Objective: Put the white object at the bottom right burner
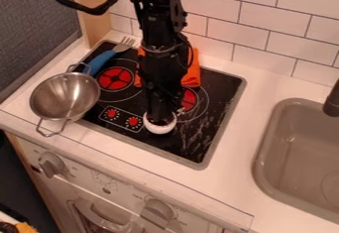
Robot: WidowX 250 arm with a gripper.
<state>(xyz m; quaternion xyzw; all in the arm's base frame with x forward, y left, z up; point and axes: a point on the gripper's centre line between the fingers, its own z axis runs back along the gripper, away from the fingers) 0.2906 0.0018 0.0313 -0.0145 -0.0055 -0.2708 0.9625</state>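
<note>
White object [159,127]: seen at the front of the black stovetop [213,128], between the printed control panel [123,119] and the right-hand red burner [190,100], directly beneath the pincer; its upper part is partly hidden.
Pincer [160,118]: lowered to the white object; whether it is apart, together or clamped on the object cannot be told.
Right-hand red burner: partly covered by the arm [162,53]; the object judged to be off its centre, by the near left side.
Step in hand: judged to be the grasp, or the start of the carry if a hold has been gained.
Next move: a secure hold is needed first, then a small lift and a short shift toward the stovetop's front right corner, followed by a level set-down and release.
Orange cloth [193,71]: bunched behind the arm; it could be brushed if the shift is carried too far back.
Metal colander [65,96]: set at the left, overlapping the stovetop's edge, and best left untouched.
</note>
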